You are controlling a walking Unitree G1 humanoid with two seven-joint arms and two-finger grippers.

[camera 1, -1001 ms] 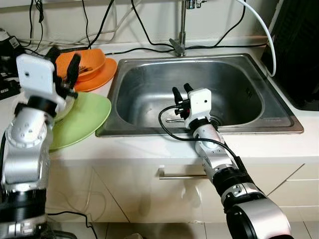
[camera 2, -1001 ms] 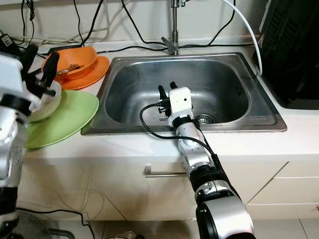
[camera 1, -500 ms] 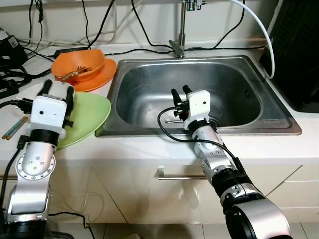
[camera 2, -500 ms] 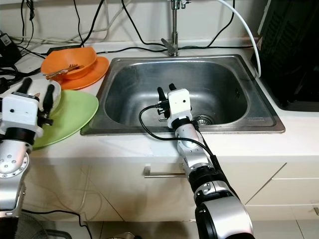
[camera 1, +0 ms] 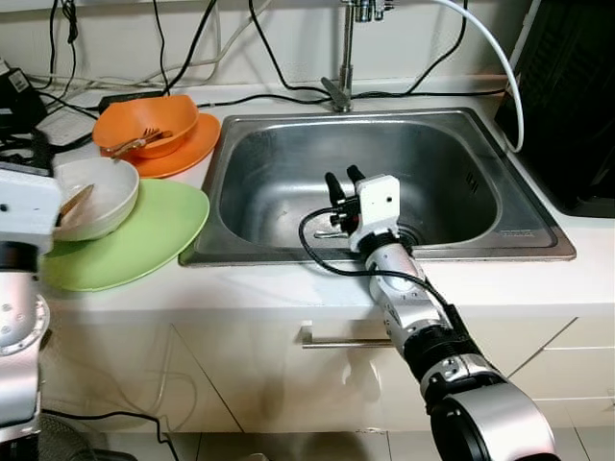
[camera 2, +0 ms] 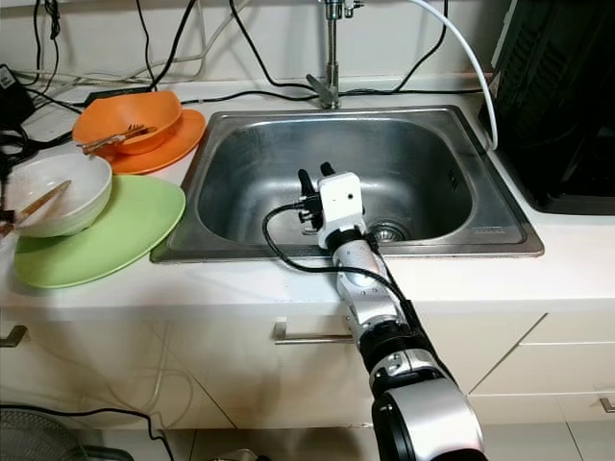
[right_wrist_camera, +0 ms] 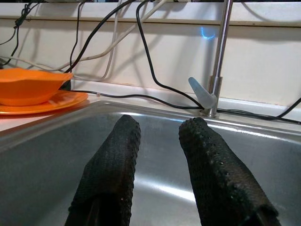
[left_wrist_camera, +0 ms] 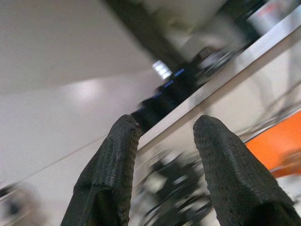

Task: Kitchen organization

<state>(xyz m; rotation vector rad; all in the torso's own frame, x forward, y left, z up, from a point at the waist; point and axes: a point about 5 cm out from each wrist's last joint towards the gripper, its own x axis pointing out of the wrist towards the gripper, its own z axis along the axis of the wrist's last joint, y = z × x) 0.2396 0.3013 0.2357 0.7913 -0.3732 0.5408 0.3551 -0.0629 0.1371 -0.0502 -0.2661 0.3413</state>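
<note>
A white bowl (camera 1: 94,195) holding wooden chopsticks (camera 1: 75,203) sits on a green plate (camera 1: 130,238) left of the sink (camera 1: 452,125). Behind it an orange bowl (camera 1: 146,123) with a utensil in it rests on an orange plate (camera 1: 183,154). My left arm (camera 1: 21,206) is at the far left edge, apart from the bowl. The left gripper (left_wrist_camera: 167,127) is open and holds nothing; its view is blurred. My right gripper (camera 1: 341,178) hovers open and empty over the sink's front part, with its fingers (right_wrist_camera: 117,155) pointing toward the faucet (right_wrist_camera: 214,84).
A small metal utensil (camera 1: 330,233) lies on the sink floor near the drain (camera 1: 408,232). Black cables (camera 1: 269,58) and a white hose (camera 1: 500,58) run along the back of the counter. A black appliance (camera 1: 577,96) stands at the right. A drawer handle (camera 1: 346,338) is below the counter.
My left arm has pulled back from over the white bowl to the left edge of view, uncovering the bowl on the green plate. The right arm has barely moved.
</note>
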